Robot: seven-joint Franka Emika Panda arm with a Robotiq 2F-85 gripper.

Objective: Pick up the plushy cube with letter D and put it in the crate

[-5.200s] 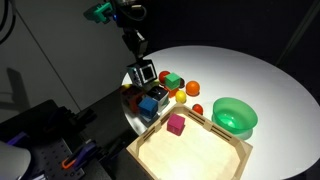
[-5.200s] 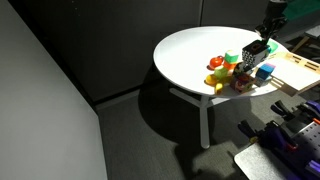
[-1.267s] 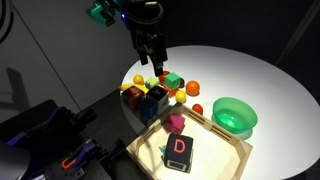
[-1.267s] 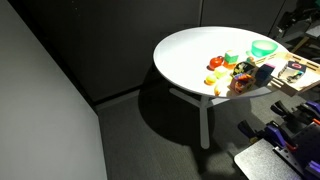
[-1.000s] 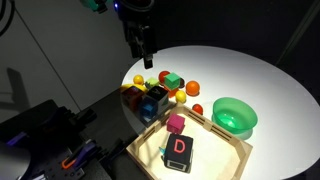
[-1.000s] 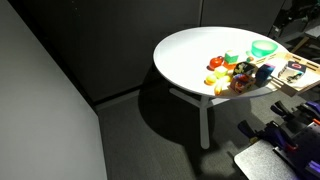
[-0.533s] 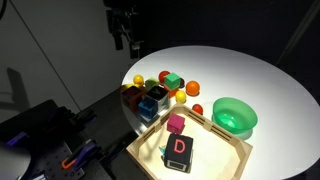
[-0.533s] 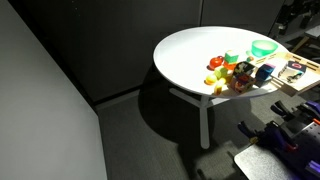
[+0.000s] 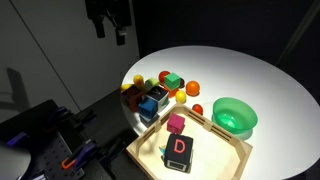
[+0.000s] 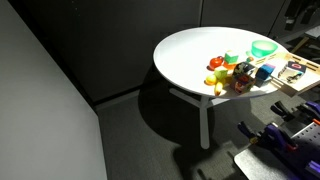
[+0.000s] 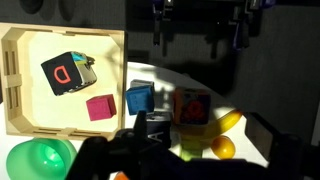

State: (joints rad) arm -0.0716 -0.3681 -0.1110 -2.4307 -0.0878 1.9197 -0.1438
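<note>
The plushy cube with letter D (image 9: 180,150) (image 11: 68,72) lies inside the crate (image 9: 228,163) (image 11: 24,112), its red D facing up. A small magenta cube (image 9: 176,124) (image 11: 99,107) sits in the crate beside it. My gripper (image 9: 113,27) hangs high above the table's far left edge, well away from the crate. In the wrist view the gripper (image 11: 200,142) is open and its dark fingers frame nothing but the toys far below.
A cluster of toys (image 9: 155,95) (image 10: 235,75) sits on the round white table (image 9: 240,75) next to the crate: a blue cube (image 11: 139,98), a banana (image 11: 215,125) and an orange ball (image 11: 222,148). A green bowl (image 9: 235,117) (image 11: 40,160) (image 10: 263,48) stands beside the crate.
The arm has lifted and swung away to the upper left, off the toy cluster. The D cube has gone into the crate.
</note>
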